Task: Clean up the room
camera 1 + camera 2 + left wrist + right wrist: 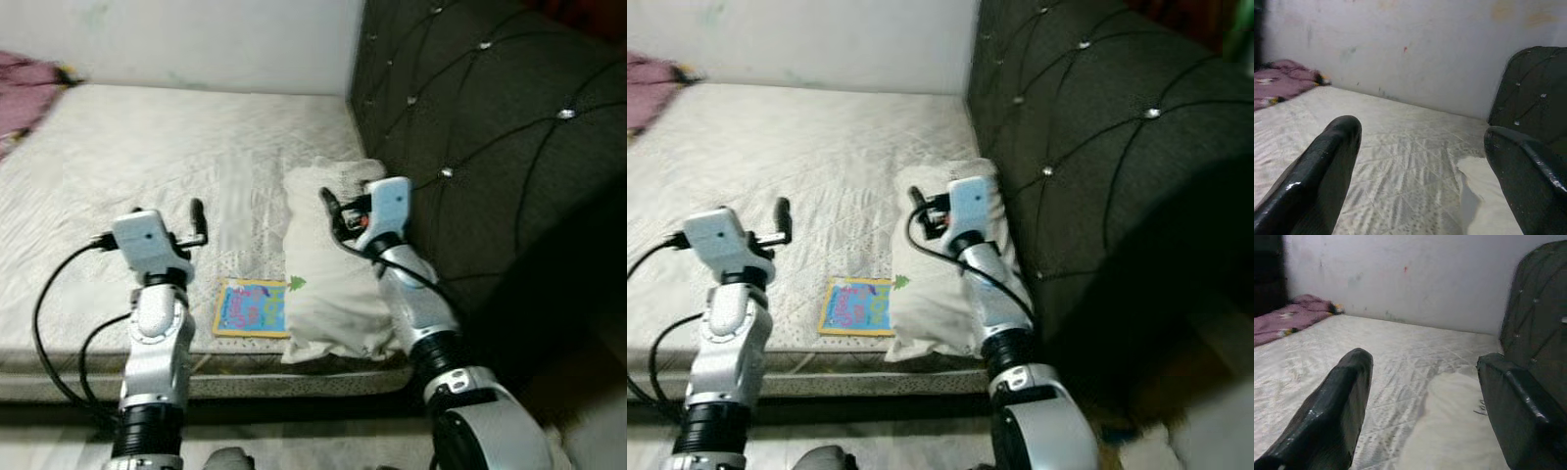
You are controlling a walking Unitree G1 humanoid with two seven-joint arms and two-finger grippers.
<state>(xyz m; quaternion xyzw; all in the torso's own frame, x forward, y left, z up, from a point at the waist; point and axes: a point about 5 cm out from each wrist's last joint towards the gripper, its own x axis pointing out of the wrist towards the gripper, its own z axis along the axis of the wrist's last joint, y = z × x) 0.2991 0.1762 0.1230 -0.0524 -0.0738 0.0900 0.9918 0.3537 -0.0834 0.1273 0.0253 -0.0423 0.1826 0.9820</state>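
A white pillow lies on the right side of the mattress, against the dark tufted headboard. A colourful flat book rests by the mattress's front edge, touching the pillow's left side. My right gripper hovers over the pillow's far half, open with nothing between its fingers. My left gripper is open too, raised above the bare mattress just beyond and left of the book. In the left wrist view the pillow's corner lies ahead between the two fingers.
A purple blanket is bunched at the far left of the bed. A pale wall runs behind the mattress. Black cables hang from my left arm over the bed's front edge.
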